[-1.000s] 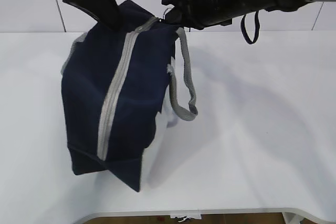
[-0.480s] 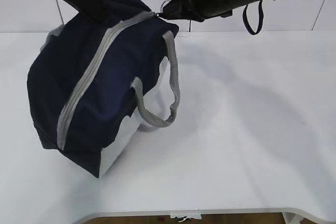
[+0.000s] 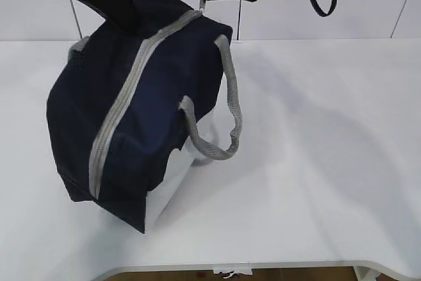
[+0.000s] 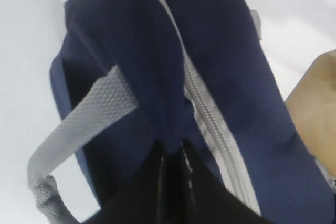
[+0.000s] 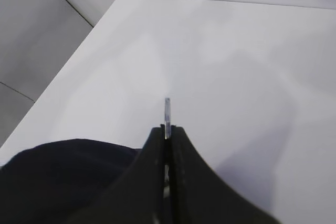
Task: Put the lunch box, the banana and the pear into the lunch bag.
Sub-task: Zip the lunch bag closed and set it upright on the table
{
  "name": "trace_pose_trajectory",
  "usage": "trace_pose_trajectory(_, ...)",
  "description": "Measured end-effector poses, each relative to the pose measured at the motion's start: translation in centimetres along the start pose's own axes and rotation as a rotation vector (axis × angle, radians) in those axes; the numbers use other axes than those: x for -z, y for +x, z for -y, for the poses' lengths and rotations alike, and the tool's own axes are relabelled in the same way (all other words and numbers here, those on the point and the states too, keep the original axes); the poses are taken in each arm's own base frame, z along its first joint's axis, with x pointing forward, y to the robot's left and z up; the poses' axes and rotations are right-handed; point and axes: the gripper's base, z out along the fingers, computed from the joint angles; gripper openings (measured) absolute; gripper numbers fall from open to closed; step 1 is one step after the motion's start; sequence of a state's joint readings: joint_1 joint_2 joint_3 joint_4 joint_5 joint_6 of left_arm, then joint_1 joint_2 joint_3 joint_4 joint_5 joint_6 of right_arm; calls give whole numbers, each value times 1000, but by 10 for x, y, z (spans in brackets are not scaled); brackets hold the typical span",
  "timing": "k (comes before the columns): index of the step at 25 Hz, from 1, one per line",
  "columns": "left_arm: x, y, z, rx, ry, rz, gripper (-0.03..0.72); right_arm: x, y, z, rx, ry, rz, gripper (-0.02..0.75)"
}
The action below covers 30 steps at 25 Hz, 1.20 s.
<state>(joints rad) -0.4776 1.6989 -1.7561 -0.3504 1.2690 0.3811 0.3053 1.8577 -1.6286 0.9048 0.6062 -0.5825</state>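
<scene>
Your lunch bag [image 3: 141,106] is held up above the table [image 3: 329,162], zipper [image 3: 125,103] shut. Left gripper [image 4: 173,153] is pinching a fold of soft cloth beside the zip; right gripper [image 5: 167,137] is clamped on the thin ring pull [image 5: 167,109]. The fabric looks floppy and will probably sag, so grab seams or the handle [image 3: 227,106].
</scene>
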Motion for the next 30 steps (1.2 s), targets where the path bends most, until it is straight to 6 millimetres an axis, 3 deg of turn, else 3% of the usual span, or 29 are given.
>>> trace_pose_trajectory(7,-6,-3,4,4,67,15,-3,2,-2,1,60,31,-18,1)
trace_pose_trajectory(18,-13,-11,33,-69,109,40,-3,5,0,13,56,107,-54,1)
trace_pose_trajectory(22,-4,-10,39,-83,109,55,-3,6,1,26,36,142,-70,1)
trace_pose_trajectory(30,17,-6,46,-104,106,88,-3,7,5,27,41,143,-115,1)
